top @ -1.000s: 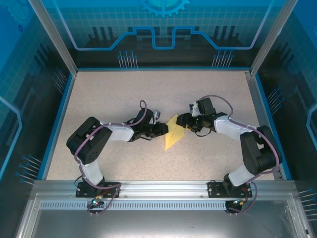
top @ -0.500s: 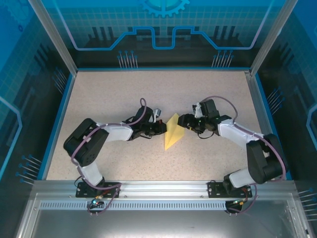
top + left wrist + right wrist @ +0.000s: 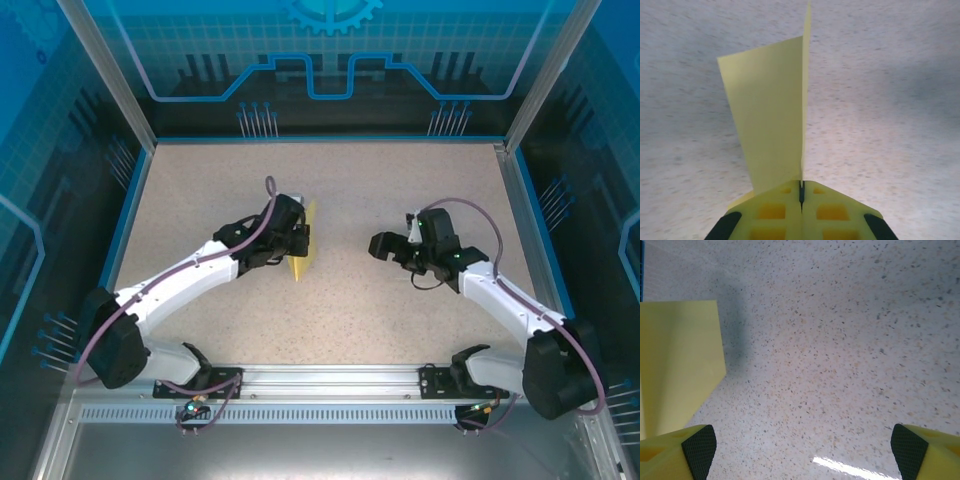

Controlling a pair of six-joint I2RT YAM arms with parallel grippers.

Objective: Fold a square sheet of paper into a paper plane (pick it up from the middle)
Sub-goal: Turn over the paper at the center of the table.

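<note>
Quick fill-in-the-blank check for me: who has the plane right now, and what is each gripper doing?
1. The left gripper is ____ on the paper plane.
2. The right gripper has its fingers wide ____.
3. The right gripper holds ____; bare table lies beneath it.

Missing words: shut; apart; nothing.

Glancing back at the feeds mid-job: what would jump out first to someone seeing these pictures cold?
The pale-yellow paper plane stands out at once, held on edge over the speckled table, left of centre. It is pinched in the shut left tool. Across from it, right of centre, the right tool hangs wide open with nothing between its fingers.
</note>
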